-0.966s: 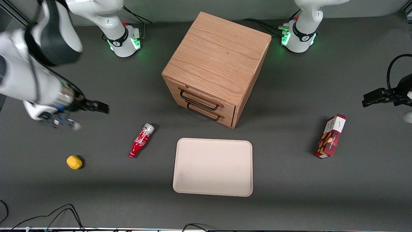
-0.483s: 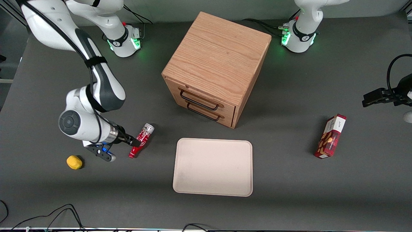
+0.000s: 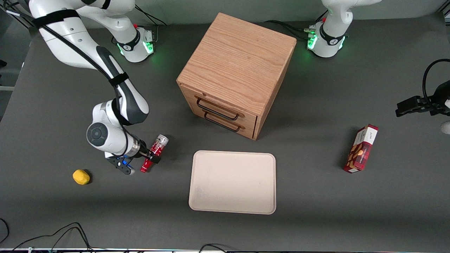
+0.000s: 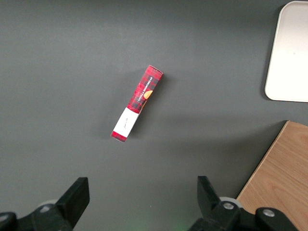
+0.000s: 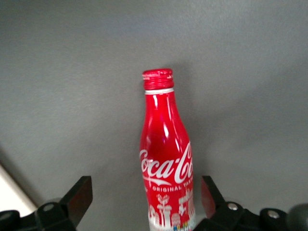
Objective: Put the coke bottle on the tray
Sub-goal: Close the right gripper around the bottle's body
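coke bottle (image 3: 154, 153) is seen lying on its side on the dark counter (image 3: 316, 196), near the tray (image 3: 232, 182) toward the working arm's end, with its silver base pointing toward the cabinet (image 3: 236, 73) and its red neck nearer the front camera. the tray is flat, low-rimmed and carries nothing. the claw (image 3: 152, 157) is still coming down above the bottle; in the wrist view its fingers (image 5: 79, 195) are spread wide, one on each side of the bottle (image 5: 166, 166), with clear gaps to the glossy wall, so nothing is held yet.

the bottle is judged to be stiff, smooth and slippery, probably light, and round enough to roll on the counter if nudged from one side. a hold across the widest part of the body, near the lettering and close to the balance point, is judged best; the tapering neck would be likely to slide out of the pads. an even closing from both sides is called for, so that the bottle is not pushed away. once lifted, it is expected to tilt little if gripped mid-body. on the tray it may roll unless it is set down gently, lengthwise.

a yellow lump (image 3: 81, 176) and a snack box (image 3: 361, 148) lie well apart from the work.
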Motion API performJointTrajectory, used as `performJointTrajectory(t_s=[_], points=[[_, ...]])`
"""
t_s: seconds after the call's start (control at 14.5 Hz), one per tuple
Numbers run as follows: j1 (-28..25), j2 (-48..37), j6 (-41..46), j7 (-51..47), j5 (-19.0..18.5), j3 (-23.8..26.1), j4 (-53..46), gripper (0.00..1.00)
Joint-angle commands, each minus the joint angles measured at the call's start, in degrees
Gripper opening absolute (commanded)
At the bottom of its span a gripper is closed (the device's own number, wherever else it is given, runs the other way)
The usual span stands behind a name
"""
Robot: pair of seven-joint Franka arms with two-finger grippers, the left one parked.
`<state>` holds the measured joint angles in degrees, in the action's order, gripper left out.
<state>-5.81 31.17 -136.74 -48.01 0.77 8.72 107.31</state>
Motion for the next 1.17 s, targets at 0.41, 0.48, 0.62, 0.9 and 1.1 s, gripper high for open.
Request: performJointTrajectory(t_s=[0.41, 0.48, 0.62, 0.9, 1.1], points=[[-0.61, 2.75, -6.44, -4.29, -3.76, -0.11, 2.73, 0.34], [-0.61, 2.75, -6.44, -4.29, -3.76, -0.11, 2.73, 0.00], [-0.61, 2.75, -6.44, -4.29, -3.85, -0.20, 2.73, 0.00], [0.26, -1.36, -1.63, -3.15, -4.11, -0.20, 1.51, 0.00], [0.36, -5.67, 14.07, -1.84, -4.20, -0.02, -6.29, 0.00]])
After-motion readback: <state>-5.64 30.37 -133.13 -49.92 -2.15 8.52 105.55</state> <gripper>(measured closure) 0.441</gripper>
